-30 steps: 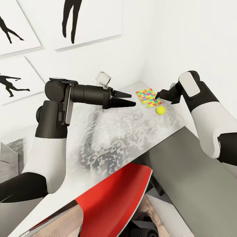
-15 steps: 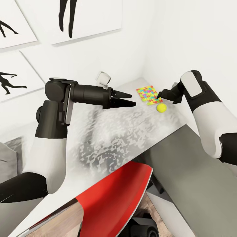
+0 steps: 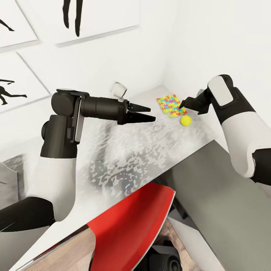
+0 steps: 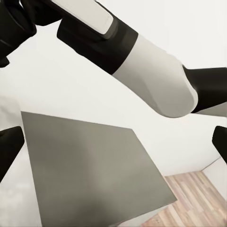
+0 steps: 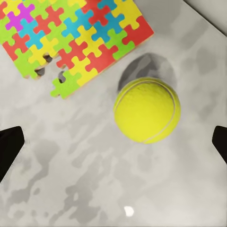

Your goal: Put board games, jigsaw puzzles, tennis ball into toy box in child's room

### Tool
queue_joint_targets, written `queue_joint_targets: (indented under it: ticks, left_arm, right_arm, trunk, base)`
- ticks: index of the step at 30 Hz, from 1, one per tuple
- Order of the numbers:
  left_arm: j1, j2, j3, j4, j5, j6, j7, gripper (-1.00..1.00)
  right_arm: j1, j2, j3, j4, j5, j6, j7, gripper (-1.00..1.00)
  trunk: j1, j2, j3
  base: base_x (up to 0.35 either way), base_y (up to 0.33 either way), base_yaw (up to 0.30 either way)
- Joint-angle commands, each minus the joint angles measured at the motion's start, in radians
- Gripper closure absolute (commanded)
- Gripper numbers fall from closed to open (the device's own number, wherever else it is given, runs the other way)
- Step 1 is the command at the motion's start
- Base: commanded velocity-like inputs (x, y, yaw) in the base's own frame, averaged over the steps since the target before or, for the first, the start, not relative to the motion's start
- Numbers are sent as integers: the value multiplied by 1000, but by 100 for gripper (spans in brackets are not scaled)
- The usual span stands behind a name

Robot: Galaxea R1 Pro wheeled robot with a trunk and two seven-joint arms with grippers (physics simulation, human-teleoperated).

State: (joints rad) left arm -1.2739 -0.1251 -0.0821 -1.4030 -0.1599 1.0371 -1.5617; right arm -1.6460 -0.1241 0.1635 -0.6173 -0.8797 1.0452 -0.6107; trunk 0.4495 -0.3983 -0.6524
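Observation:
A jigsaw puzzle (image 3: 171, 105) in many colours lies flat at the table's far right corner, with the tennis ball (image 3: 185, 120) just in front of it. My right gripper (image 3: 183, 103) hovers open above them. In the right wrist view the tennis ball (image 5: 147, 109) sits between the spread fingertips (image 5: 9, 149), beside the puzzle (image 5: 71, 38). My left gripper (image 3: 145, 113) is open and empty over the middle of the table (image 3: 131, 150). A light grey walled thing (image 3: 9, 177) at the left edge, half hidden by my left arm, may be the toy box. The board games and the bed are out of view.
A red chair (image 3: 128, 229) stands against the table's near edge. A lower dark-grey cabinet top (image 3: 218, 195) adjoins the table on the right, also seen as the cabinet top (image 4: 94, 175) with wood floor (image 4: 189, 198) beyond it. White walls with black silhouette prints (image 3: 71, 17) close off the back.
The whole picture has shifted a little, so the camera has moved. The right gripper keeps its place over the ball and puzzle, and both grippers stay open.

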Motion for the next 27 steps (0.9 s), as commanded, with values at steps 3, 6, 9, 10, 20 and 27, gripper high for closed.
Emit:
queue_joint_targets:
  ticks: [3,6,9,10,20,27]
  left_arm:
    - [-1,-1,1,-1,-10,10,-9,-100]
    - [-1,-1,1,-1,-10,10,-9,-100]
    - [-1,0,1,-1,-10,10,-9,-100]
    - [-1,0,1,-1,-10,10,-9,-100]
    - [-1,1,1,-1,-10,10,-9,-100]
    - [-1,1,1,-1,-10,10,-9,-100]
  right_arm:
    - [-8,2,7,-1,-10,2,-10,-100]
    - [-11,2,7,-1,-10,2,-10,-100]
    - [-13,1,8,-1,-10,2,-10,-100]
    - [-13,1,8,-1,-10,2,-10,-100]
    - [-20,-2,8,-1,-9,2,-12,-100]
    - [-35,-8,8,-1,-8,2,-14,-100]
  trunk:
    - [0,-2,-6]
    - [0,-2,-11]
    - [0,-2,-16]
    - [0,-2,-18]
    - [0,-2,-35]
    - [0,-2,-46]
  base:
    - [0,0,0]
    - [0,0,0]
    - [0,0,0]
    - [0,0,0]
    - [0,0,0]
    - [0,0,0]
